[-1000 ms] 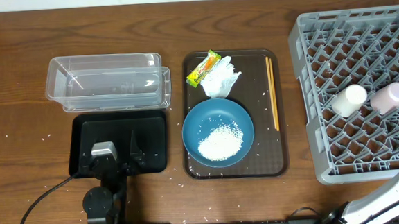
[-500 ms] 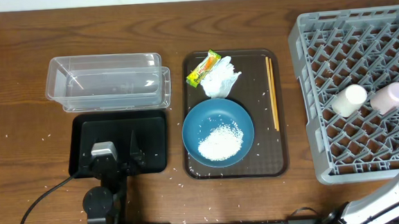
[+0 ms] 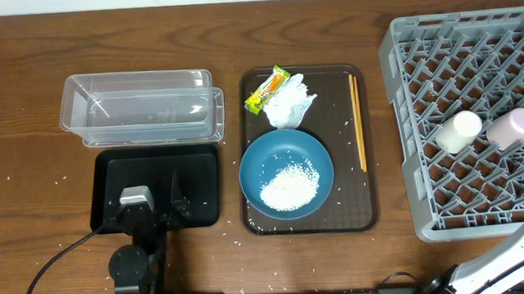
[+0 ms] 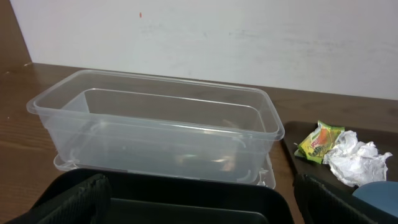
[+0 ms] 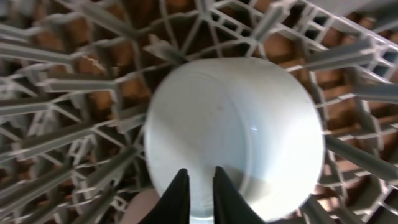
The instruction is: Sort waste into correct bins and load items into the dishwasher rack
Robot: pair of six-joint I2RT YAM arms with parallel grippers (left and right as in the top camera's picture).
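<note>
A large blue bowl [image 3: 261,161] holding a heap of rice [image 3: 289,186] sits on the brown tray [image 3: 357,210]. With it are a crumpled tissue [image 3: 289,104], a snack wrapper [image 3: 268,89] and chopsticks [image 3: 358,123]. The clear tub [image 3: 141,107] stands behind the black tray [image 3: 199,164]. My left gripper [image 4: 199,205] is open and empty over the black tray [image 4: 186,193]. The rack [image 3: 397,111] holds a white cup [image 3: 459,130], a pink cup [image 3: 513,127] and a light-blue cup [image 5: 236,124]. My right gripper [image 5: 198,186] has narrow fingers nearly shut and empty just over the light-blue cup.
The left wrist view shows the tub [image 4: 155,124], wrapper [image 4: 318,140] and tissue [image 4: 357,158] ahead. Loose rice grains [image 3: 63,243] dot the wooden table. The right arm [image 3: 501,260] comes in at the bottom right beside the rack.
The right arm has shifted slightly at the rack's front right corner. Nothing else has moved.
</note>
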